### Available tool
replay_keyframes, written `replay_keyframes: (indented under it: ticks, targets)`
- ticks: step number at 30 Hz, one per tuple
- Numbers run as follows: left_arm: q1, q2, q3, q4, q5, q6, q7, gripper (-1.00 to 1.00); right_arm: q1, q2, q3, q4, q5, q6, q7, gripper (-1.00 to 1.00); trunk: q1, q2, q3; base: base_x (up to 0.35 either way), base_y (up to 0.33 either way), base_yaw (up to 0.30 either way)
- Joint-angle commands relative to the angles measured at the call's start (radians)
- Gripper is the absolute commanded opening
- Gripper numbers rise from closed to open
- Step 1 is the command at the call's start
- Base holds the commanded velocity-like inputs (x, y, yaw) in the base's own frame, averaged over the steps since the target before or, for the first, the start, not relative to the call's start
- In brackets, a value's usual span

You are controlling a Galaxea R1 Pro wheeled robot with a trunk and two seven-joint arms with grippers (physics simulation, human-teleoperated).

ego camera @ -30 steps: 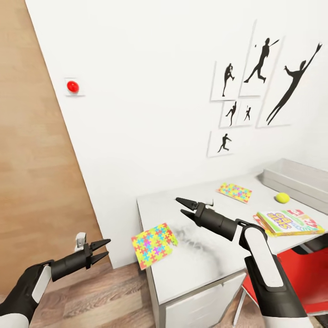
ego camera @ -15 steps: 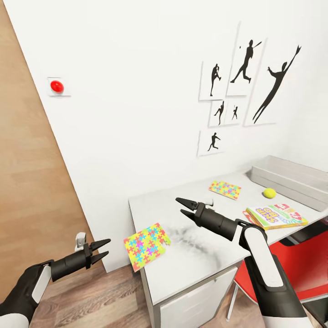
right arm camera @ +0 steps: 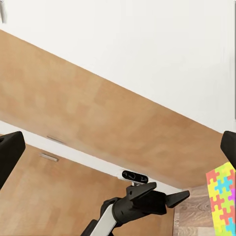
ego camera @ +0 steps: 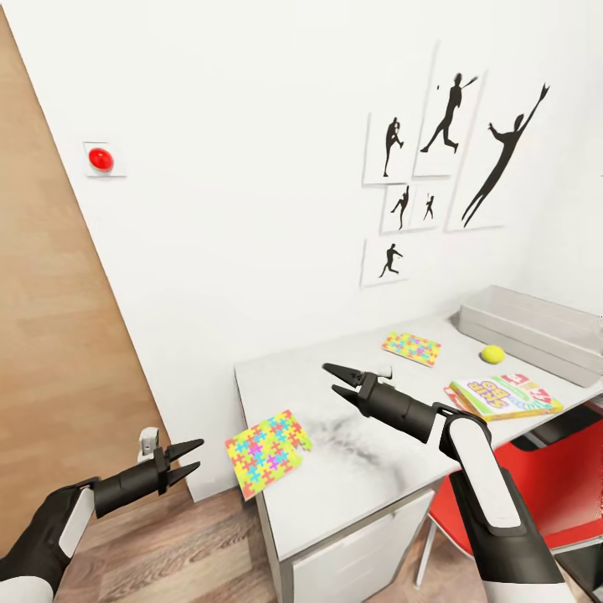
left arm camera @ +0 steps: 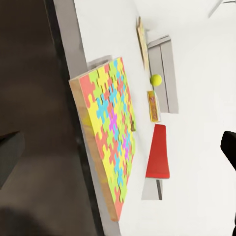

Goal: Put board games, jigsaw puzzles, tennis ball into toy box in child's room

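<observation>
A flat, square jigsaw puzzle (ego camera: 266,451) in bright multicoloured pieces lies tilted on the near left corner of the white desk (ego camera: 352,469), overhanging its edge. A second, smaller multicoloured jigsaw puzzle (ego camera: 411,347) lies flat further back. A yellow-green tennis ball (ego camera: 492,354) rests just in front of the long grey open toy box (ego camera: 536,331). A colourful board game box (ego camera: 504,396) lies flat near the ball.
</observation>
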Motion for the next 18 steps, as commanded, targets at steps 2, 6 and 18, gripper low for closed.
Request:
replay_keyframes:
  ticks: [2,6,18]
  targets:
    - [0.000,-0.002,0.001,0.000,0.002,0.006,-0.002,1.00,-0.001,0.000,-0.001,0.000,0.010,0.003,0.010,1.00,0.000,-0.001,-0.001,0.000,0.000,-0.056]
    - [0.000,-0.004,0.001,0.000,0.002,0.007,-0.002,1.00,-0.001,0.000,-0.001,0.000,0.010,0.003,0.010,1.00,0.000,-0.001,-0.001,0.000,0.000,-0.026]
    - [0.000,-0.005,0.001,0.000,0.002,0.007,-0.003,1.00,-0.001,0.000,-0.001,0.001,0.010,-0.012,0.012,1.00,0.008,-0.015,-0.007,0.000,0.000,-0.003]
